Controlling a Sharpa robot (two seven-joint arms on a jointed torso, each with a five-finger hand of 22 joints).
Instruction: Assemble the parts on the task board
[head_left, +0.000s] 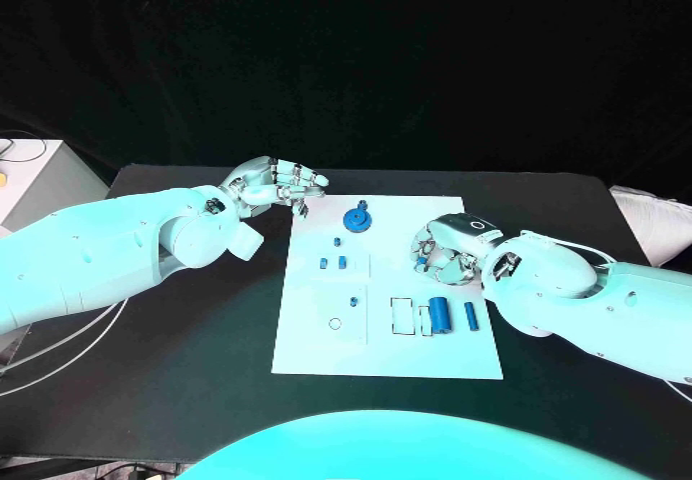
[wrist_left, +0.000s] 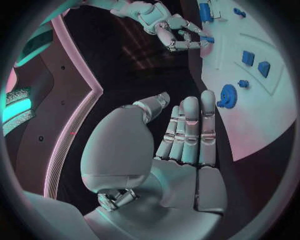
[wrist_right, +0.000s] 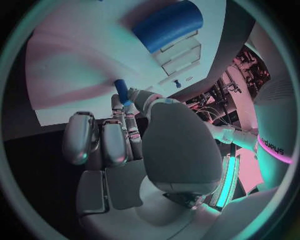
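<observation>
Right hand: my right hand (head_left: 450, 250) sits over the right edge of the white board (head_left: 325, 355), about halfway up it. Its fingers are curled in around a small blue peg (wrist_right: 121, 91), pinched at the fingertips (wrist_right: 129, 98). I judge this from the right wrist view, where the peg's tip pokes out above the fingers; from the head camera the peg is mostly hidden.

Left hand: my left hand (head_left: 274, 185) hangs just off the board's far left corner, over the black table (head_left: 173, 380). Its fingers are straight and close together, and it holds nothing.

Board: the board lies in the middle of the table. A blue gear (head_left: 355, 219) stands near its far edge. Two small blue blocks (head_left: 332, 264) lie left of centre. Two blue cylinders (head_left: 456, 315) lie side by side near the right edge, just nearer me than my right hand.

Step in hand: I judge I am carrying the peg to its hole on the board.

Doing it well: I would keep the pinch firm, hold the peg upright and line it up over the hole before lowering.

Risk: a tilted peg could jam at the rim or slip from the fingertips, so I would lower slowly.

Left hand's job: I would keep it off the board, out of the right hand's way.
</observation>
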